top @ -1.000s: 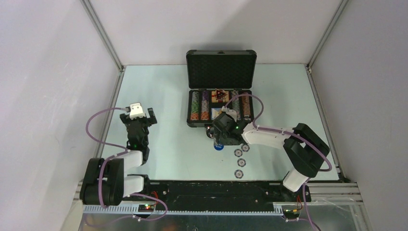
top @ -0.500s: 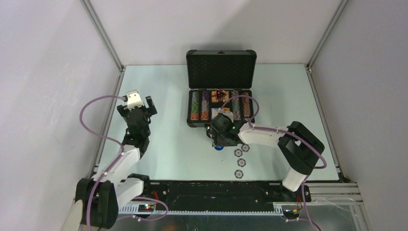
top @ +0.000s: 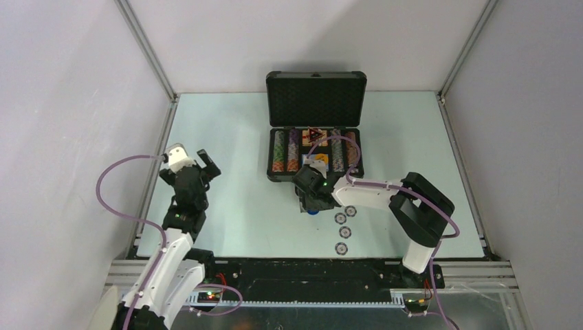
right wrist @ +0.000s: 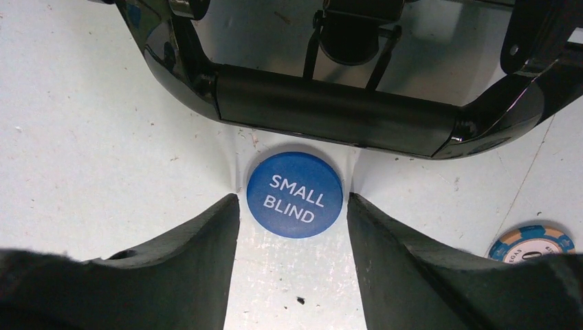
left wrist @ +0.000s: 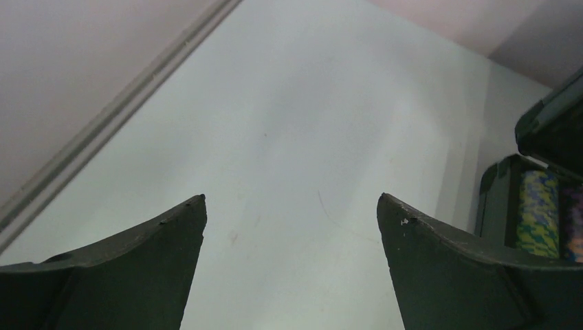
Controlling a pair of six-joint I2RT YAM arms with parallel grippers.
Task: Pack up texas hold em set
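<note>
Pale surface [top: 240, 137] inside a white-walled, metal-framed enclosure; two arms mounted at the near edge.

- Briefcase [top: 315, 96]: at the far centre, lid standing open. Rows of striped chips [top: 278, 151] fill the side slots of its tray. A reddish card box [top: 314, 135] sits in a middle slot with a dark triangular shape on top; detail is too small to read.
- Right arm: reaches across to the near side of the case. Right end effector [right wrist: 294, 206] is low over the surface with its fingers parted, one on each side of the blue button [right wrist: 294, 194]. A sliver of surface shows on the button's left; on the right I cannot tell whether the finger touches.
- Left arm: well apart, near the left wall. Left end effector [left wrist: 291, 199] is spread wide with nothing between its fingers.
- Case handle [right wrist: 337, 110]: just beyond the button.
- Blue button: lies flat, face up, and reads "SMALL BLIND".
- Loose chips [top: 346, 232]: four on the surface, to the right of and nearer than the button, outside the case.
</note>
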